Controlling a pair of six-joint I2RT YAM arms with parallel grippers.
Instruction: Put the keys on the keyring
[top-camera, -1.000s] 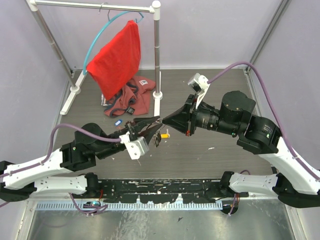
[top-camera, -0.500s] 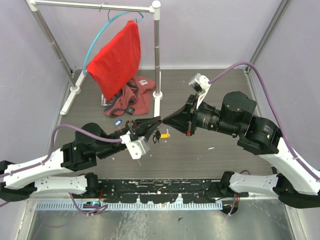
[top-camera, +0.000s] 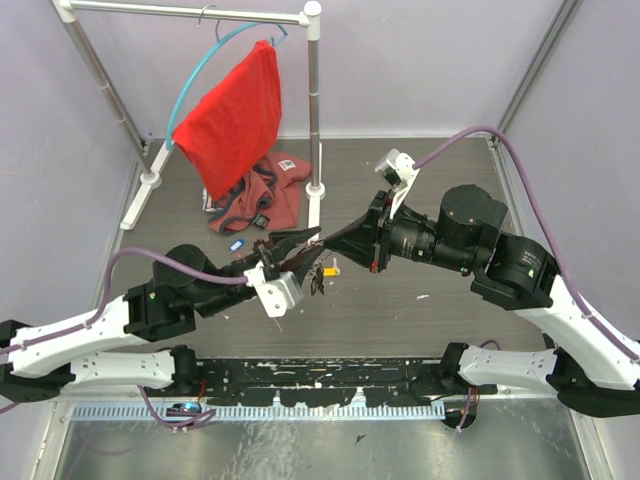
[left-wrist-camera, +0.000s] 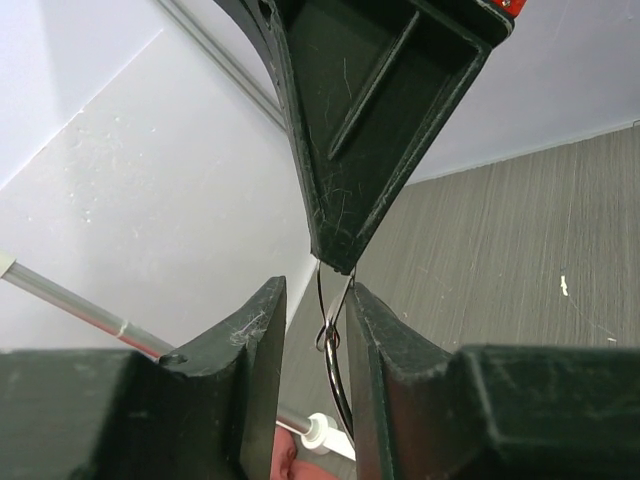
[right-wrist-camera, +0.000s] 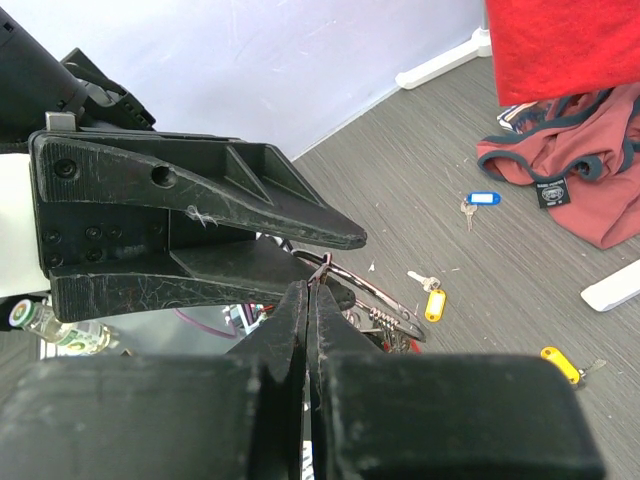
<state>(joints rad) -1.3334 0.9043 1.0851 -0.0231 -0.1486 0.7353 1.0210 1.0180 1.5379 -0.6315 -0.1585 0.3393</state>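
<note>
The dark, wood-grained desk (top-camera: 440, 320) lies well below the action: both arms have lifted the work into the air above its middle, probably so the ring hangs free and can be turned. The right end effector (right-wrist-camera: 308, 290), blunt black plastic scuffed with fine scratches, is squeezed fully closed on the top of the keyring (left-wrist-camera: 333, 375), pinning it so that it cannot swing. The left end effector (left-wrist-camera: 315, 290) meets it tip to tip, its fingers a narrow gap apart with the wire between them. Whether they actually bear on the ring I cannot tell. The ring itself is thin, shiny silver wire, and a small reddish cluster of keys (right-wrist-camera: 390, 320) appears to hang from it already. Loose ones remain on the desk – a blue-tagged key (right-wrist-camera: 482, 199) and two yellow-tagged keys (right-wrist-camera: 434, 304) – flat, small and hard to pick up.
</note>
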